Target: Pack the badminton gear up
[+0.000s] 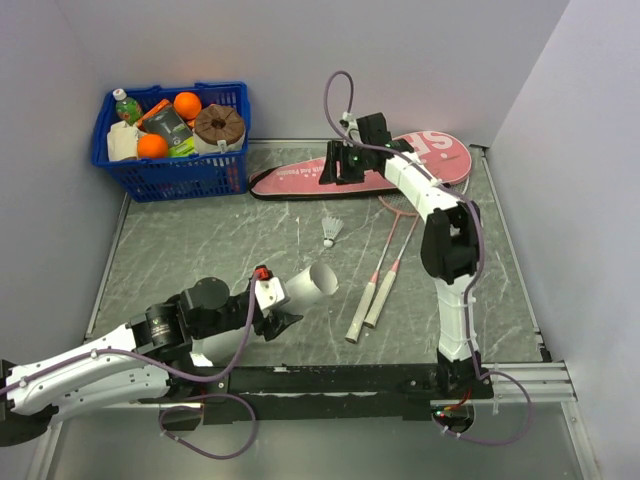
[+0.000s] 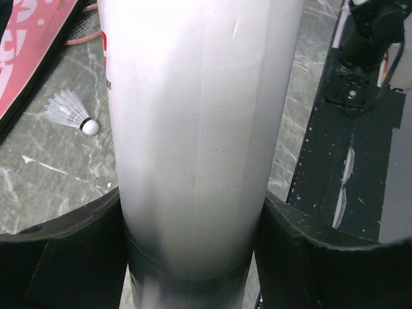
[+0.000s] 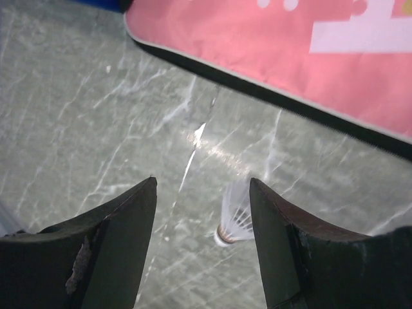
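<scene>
My left gripper (image 1: pixel 281 308) is shut on the long white tube (image 1: pixel 314 283) and holds it around its middle, the open mouth pointing to the far right. In the left wrist view the tube (image 2: pixel 199 116) fills the gap between both fingers. One white shuttlecock (image 1: pixel 331 231) lies on the table; it also shows in the left wrist view (image 2: pixel 72 114). My right gripper (image 1: pixel 341 163) is open and empty, raised above the shuttlecock (image 3: pixel 235 222), which shows between its fingers near the right one. Two rackets (image 1: pixel 384 270) lie side by side. The pink SPORT case (image 1: pixel 372 172) lies at the back.
A blue basket (image 1: pixel 170 172) with oranges, a bottle and packets stands at the far left corner. White walls close the table on the left, back and right. The black arm rail (image 1: pixel 340 378) runs along the near edge.
</scene>
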You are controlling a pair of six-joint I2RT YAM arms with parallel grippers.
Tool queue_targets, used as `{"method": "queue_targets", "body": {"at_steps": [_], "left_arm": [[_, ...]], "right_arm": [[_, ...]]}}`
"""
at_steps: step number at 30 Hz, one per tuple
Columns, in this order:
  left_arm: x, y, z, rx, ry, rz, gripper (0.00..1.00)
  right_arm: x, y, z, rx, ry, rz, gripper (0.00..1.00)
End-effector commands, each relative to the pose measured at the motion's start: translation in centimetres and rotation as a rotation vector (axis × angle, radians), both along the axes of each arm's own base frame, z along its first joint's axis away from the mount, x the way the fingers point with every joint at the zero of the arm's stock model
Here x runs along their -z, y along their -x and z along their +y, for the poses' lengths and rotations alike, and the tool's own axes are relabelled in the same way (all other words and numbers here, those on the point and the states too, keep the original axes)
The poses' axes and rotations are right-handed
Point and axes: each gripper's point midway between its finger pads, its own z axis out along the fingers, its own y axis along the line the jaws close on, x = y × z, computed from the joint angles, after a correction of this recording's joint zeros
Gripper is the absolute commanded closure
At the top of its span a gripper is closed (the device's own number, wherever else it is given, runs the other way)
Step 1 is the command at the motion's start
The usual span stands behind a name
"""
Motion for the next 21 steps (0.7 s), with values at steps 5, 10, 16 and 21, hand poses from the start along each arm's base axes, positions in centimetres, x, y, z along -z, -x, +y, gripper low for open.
{"method": "queue_targets", "body": {"at_steps": [5, 10, 16, 21], "left_arm": [[-2.7, -1.3, 0.1, -0.097, 0.086, 0.0, 0.99], [-2.9, -1.6, 0.3, -0.116, 0.09, -0.01, 0.99], [-2.6, -1.8, 0.2, -0.123, 0.08, -0.009, 0.99], [-2.5, -1.9, 0.3, -0.131, 0.077, -0.01, 0.99]], "right_arm": [[4.0, 0.1, -0.8, -0.068, 0.079, 0.09, 0.33], [6.1, 2.0, -1.0, -0.085, 0.079, 0.158, 0.34], [8.1, 4.4, -0.7, -0.15, 0.07, 0.231, 0.36], [9.0, 6.0, -1.0, -0.176, 0.06, 0.264, 0.41]]}}
